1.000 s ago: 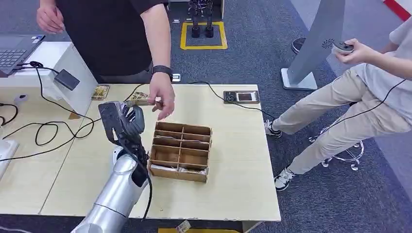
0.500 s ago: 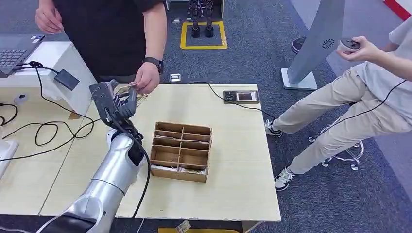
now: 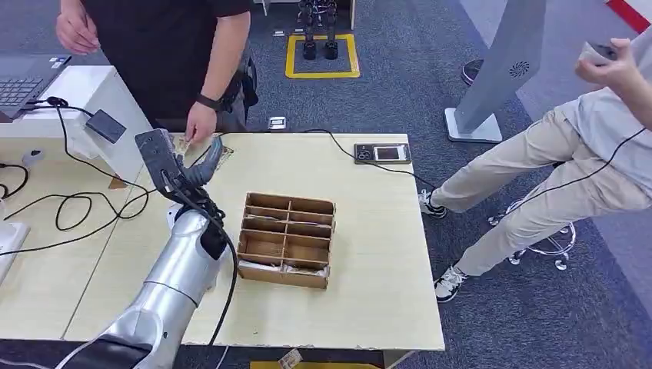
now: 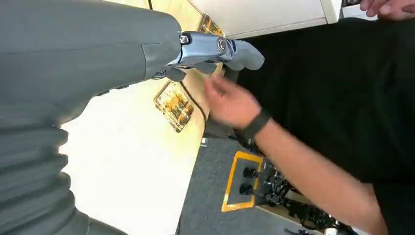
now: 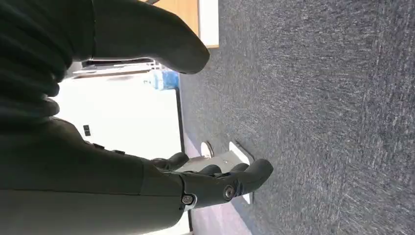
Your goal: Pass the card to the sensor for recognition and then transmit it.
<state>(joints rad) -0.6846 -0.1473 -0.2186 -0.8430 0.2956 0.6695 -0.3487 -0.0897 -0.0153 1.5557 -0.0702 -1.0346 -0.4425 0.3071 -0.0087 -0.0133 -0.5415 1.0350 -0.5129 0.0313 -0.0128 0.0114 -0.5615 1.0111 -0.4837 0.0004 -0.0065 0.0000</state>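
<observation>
a pale wood table [image 3: 369, 292] stands on grey carpet [image 3: 538, 323], with a partitioned wooden box [image 3: 286, 239] near the middle. farther left, the left hand [image 3: 178, 163] is raised, released, holding nothing. a card [image 3: 221, 154] lies beside it at the far edge, by a person's hand [image 3: 200, 123]. the right hand [image 5: 215, 183] hangs over the carpet, fingers loose.

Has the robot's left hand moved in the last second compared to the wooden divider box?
Yes. The left hand has moved away from the wooden divider box, toward the table's far left edge where the person's hand is.
</observation>
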